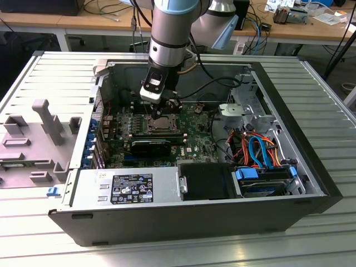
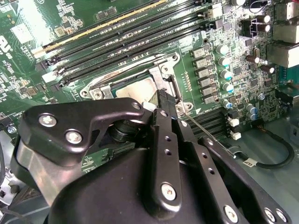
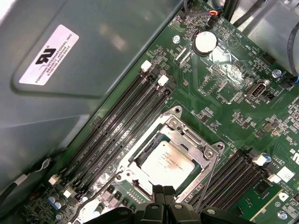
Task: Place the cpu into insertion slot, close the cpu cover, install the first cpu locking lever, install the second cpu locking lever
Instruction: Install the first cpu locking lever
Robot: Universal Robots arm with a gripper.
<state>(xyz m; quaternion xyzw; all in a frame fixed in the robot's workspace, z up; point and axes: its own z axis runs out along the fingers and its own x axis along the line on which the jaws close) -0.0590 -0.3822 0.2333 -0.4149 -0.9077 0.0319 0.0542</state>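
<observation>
Since the cpu is seated in the insertion slot, towards the exterior view's left of the board, under the lowered cpu cover, the thin wire locking lever is the part nearest the gripper, whose fingertips are pressed together at the socket's edge. The lever is judged stiff, springy and slippery, and best taken at its free end. 1 white printed label is carried by the case wall and 1 more label by the power supply.
</observation>
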